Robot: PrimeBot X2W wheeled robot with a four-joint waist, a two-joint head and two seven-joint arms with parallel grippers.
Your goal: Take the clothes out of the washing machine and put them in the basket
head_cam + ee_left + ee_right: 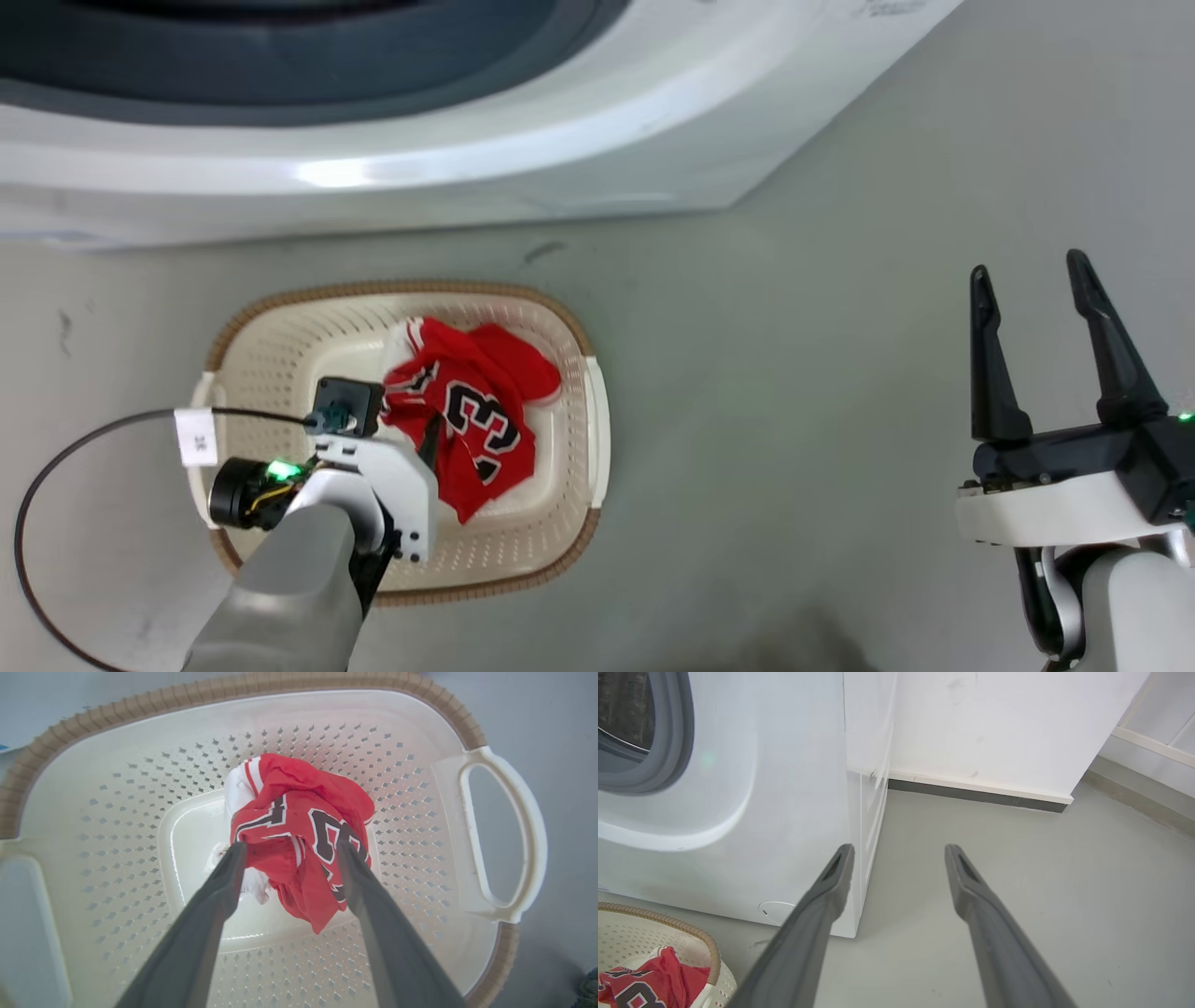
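Observation:
The red jersey (467, 411) with black-and-white numbers lies crumpled in the middle of the cream basket (392, 287), which stands on the floor before the white washing machine (373, 168). My left gripper (429, 443) points down into the basket. In the left wrist view it (290, 849) is open, fingers spread either side of the jersey (299, 826) inside the basket (140, 707). My right gripper (1027, 266) is open and holds nothing over bare floor at the right. Its wrist view shows the gripper (899, 851), the machine's front (738, 812), the grey door ring (672, 742) and the jersey (649, 984).
A black cable (37, 485) with a white tag loops from my left wrist over the floor left of the basket. Grey floor (794, 373) stretches right of the basket. A white wall with a dark skirting (976, 794) stands beyond the machine's side.

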